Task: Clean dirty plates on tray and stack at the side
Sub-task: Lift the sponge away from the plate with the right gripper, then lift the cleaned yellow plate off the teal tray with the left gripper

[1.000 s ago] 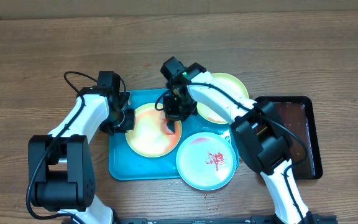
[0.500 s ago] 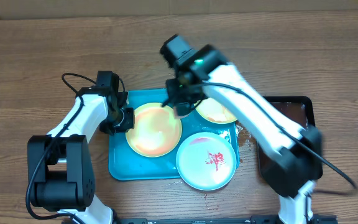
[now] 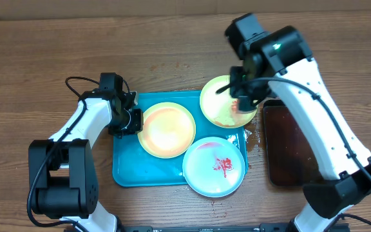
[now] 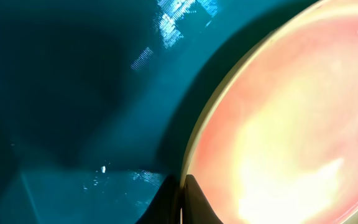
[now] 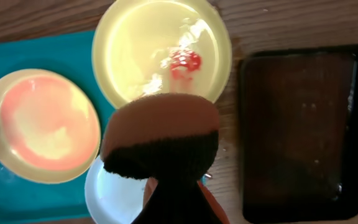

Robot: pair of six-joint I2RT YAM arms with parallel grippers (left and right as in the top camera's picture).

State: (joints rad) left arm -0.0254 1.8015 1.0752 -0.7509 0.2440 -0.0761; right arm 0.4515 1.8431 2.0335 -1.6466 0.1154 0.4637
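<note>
My right claw (image 3: 241, 98), clenched on a brown sponge (image 5: 160, 137), hangs above the green plate (image 3: 224, 103). My left claw (image 3: 131, 121) looks pinched on the near rim of the yellow plate (image 3: 168, 131), one finger over the lip and one under.

Directly under the right claw, a red smear (image 5: 184, 61) sits near the green plate's centre. That plate lies across the far right corner of the turquoise tray (image 3: 124, 169), partly past the rim. The blue plate (image 3: 214, 166), streaked with red sauce, lies below and to the left of this claw on the tray's near corner. The dark tray (image 3: 296, 145) lies just to its right.

As I judge it, the step in hand is wiping the green plate. To do it well:
- Lower the sponge flat onto the smear.
- Press lightly, since the plate overhangs the rim and may tip.
- Sweep from the centre outward, away from the dark tray.

The table (image 3: 44, 58) is wood-grained, with small specks beside the tray's right edge. Little of the room shows beyond a pale band past the table's far edge.
</note>
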